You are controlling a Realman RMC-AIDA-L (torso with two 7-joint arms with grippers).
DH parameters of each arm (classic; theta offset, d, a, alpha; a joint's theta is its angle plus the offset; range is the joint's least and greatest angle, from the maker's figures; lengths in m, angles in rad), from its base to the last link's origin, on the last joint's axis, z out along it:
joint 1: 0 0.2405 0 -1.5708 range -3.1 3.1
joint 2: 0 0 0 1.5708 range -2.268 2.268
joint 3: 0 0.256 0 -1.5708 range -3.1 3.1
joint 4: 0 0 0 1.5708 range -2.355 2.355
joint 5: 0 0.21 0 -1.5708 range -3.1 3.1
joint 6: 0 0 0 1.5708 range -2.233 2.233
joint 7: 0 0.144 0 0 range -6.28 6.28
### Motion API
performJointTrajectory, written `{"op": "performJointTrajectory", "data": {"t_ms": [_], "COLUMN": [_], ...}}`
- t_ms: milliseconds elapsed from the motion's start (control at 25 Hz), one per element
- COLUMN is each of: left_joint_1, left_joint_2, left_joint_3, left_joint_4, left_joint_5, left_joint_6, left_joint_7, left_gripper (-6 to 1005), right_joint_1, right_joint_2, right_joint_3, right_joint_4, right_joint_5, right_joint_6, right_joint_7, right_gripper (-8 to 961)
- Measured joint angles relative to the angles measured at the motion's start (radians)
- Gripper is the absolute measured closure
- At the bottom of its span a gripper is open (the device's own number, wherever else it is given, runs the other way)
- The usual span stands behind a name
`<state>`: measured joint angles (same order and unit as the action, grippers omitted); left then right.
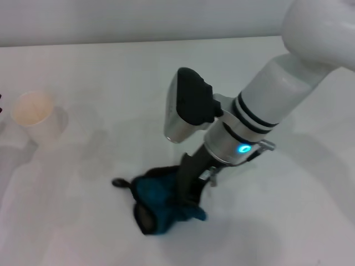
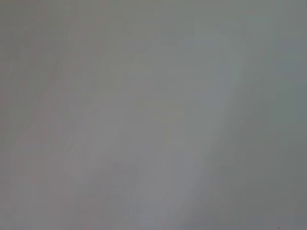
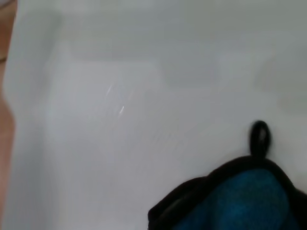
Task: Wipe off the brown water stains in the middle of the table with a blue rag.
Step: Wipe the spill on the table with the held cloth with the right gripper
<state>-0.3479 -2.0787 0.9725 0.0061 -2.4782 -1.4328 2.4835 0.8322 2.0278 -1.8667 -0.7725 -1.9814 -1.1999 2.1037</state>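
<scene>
Head view. No brand, label or writing is showing anywhere. The white counter (image 1: 83,221) is filling the frame, plain and smooth, meeting a pale wall along the top edge. The right arm is reaching in from the upper right, a blue-lit ring glowing on its wrist. The right gripper (image 1: 188,194) is pressing down at lower centre, its dark jaws closing on the blue rag (image 1: 158,202) and pinching a fold of it. The rag is lying bunched on the counter at lower centre, black trim showing, its small black loop (image 1: 118,182) sticking out toward the left. A white paper cup (image 1: 34,113) with a tan inside is standing at the left edge, well apart from the rag. No brown stain is showing on the counter in this view. The left gripper is not appearing.

Left wrist view. Only a flat grey-white surface is showing, featureless; nothing can be told apart.

Right wrist view. The counter (image 3: 120,120) is taking up most of the frame, faintly glossy. The rag (image 3: 244,201) is sitting in the lower right corner, teal with a black edge, the loop (image 3: 260,136) just above it. A tan-brown strip, perhaps floor, is running down the left edge.
</scene>
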Motion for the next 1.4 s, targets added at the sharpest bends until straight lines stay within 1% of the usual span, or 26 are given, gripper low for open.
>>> {"op": "performJointTrajectory", "data": {"t_ms": [280, 440, 640, 800, 920, 960, 1040, 1160, 1400], "left_joint_1": [0.011, 0.016, 0.017, 0.019, 0.02, 0.021, 0.022, 0.023, 0.023], "left_joint_2": [-0.002, 0.0, 0.0, 0.0, 0.0, 0.0, 0.0, 0.0, 0.001], "left_joint_3": [0.0, 0.0, 0.002, 0.003, 0.003, 0.003, 0.003, 0.003, 0.0], "left_joint_4": [0.0, 0.0, 0.0, 0.0, 0.0, 0.0, 0.0, 0.0, 0.0], "left_joint_5": [-0.001, -0.001, -0.001, 0.001, 0.001, 0.002, 0.002, 0.002, 0.003], "left_joint_6": [-0.008, -0.01, -0.011, -0.013, -0.017, -0.02, -0.024, -0.032, -0.034], "left_joint_7": [-0.023, -0.032, -0.035, -0.036, -0.036, -0.036, -0.037, -0.038, -0.038], "left_gripper": [106, 106, 106, 106, 106, 106, 106, 106, 106], "right_joint_1": [-0.021, -0.048, -0.061, -0.065, -0.088, -0.088, -0.106, -0.132, -0.175], "right_joint_2": [0.0, 0.0, -0.002, -0.006, -0.019, -0.019, -0.025, -0.034, -0.04], "right_joint_3": [-0.077, -0.073, -0.045, 0.055, 0.169, 0.169, 0.219, 0.284, 0.415], "right_joint_4": [0.034, 0.046, 0.081, 0.148, 0.189, 0.189, 0.196, 0.192, 0.166], "right_joint_5": [0.108, 0.15, 0.152, 0.147, 0.141, 0.141, 0.127, 0.079, 0.0], "right_joint_6": [0.262, 0.356, 0.451, 0.485, 0.511, 0.511, 0.512, 0.492, 0.402], "right_joint_7": [0.027, 0.03, 0.062, 0.069, 0.063, 0.063, 0.057, 0.054, 0.055], "right_gripper": [865, 864, 863, 863, 862, 862, 862, 861, 860]}}
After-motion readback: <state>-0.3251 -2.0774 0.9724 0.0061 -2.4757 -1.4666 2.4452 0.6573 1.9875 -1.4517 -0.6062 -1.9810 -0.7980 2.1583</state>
